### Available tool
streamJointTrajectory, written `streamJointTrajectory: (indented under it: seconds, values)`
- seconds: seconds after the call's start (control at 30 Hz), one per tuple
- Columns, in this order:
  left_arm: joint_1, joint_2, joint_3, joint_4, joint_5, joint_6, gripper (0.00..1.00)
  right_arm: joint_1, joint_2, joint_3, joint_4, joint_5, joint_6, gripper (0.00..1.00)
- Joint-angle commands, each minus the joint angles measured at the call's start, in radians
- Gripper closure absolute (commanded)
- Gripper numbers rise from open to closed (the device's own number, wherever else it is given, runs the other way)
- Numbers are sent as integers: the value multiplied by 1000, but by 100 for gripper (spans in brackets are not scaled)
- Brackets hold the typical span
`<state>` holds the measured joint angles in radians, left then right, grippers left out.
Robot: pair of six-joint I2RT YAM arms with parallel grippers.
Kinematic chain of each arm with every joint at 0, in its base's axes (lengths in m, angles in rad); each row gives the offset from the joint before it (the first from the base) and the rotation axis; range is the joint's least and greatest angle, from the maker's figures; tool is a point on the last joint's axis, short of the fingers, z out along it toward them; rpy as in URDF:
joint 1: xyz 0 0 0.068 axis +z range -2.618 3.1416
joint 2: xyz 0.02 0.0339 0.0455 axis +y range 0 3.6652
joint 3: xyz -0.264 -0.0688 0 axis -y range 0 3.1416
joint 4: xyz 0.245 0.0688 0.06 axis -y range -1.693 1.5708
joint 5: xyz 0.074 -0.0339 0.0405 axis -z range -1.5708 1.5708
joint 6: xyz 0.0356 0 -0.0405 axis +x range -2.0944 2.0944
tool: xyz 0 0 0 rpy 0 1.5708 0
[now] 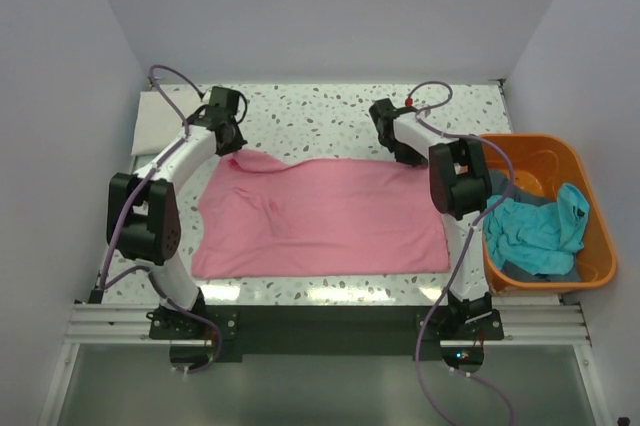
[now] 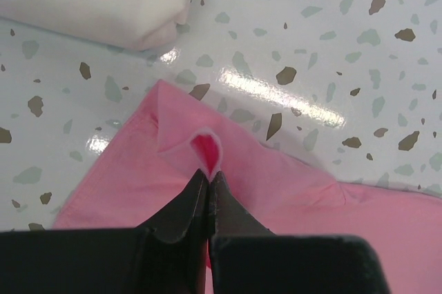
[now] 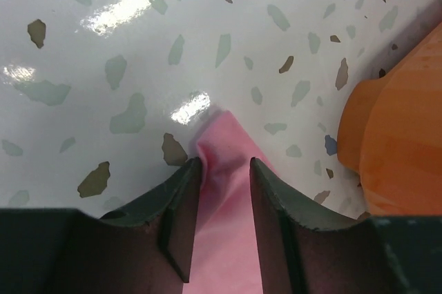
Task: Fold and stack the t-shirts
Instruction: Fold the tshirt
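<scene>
The pink t-shirt (image 1: 320, 221) lies spread flat on the speckled table (image 1: 320, 111), its near hem along the table's near edge, between the two arm bases. To its right, the orange basket (image 1: 528, 142) holds a crumpled teal t-shirt (image 1: 535, 231).

At the shirt's far left corner, the left gripper (image 2: 208, 173) is clamped tight on a small raised pinch of pink cloth. At the far right corner, the right gripper (image 3: 224, 163) is low over the table with its jaws partly apart. The pink corner runs up between them, and the cloth is not yet pressed.

Farthest back, a folded white t-shirt (image 1: 158, 121) rests in the table's far left corner, near the left gripper but apart from the pink cloth.
</scene>
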<state>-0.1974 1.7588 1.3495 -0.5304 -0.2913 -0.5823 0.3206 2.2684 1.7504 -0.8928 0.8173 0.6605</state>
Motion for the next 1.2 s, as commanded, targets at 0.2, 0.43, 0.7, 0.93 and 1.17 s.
streamJointTrajectory:
  seconds: [0.2, 0.43, 0.7, 0.93, 1.17]
  values:
    - [6, -59, -12, 35, 24, 2, 100, 0, 6, 7, 45, -20, 34, 76]
    - [4, -94, -32, 36, 30, 7, 100, 2, -13, 26, 74, 11, 16, 100]
    - [4, -136, -50, 47, 142, 32, 100, 0, -158, -75, 179, 20, -33, 100]
    - [4, -246, -162, -19, 106, -16, 100, 20, -306, -244, 261, -78, -107, 100]
    - [4, -398, -316, -80, 104, -90, 100, 67, -441, -371, 255, -18, -127, 100]
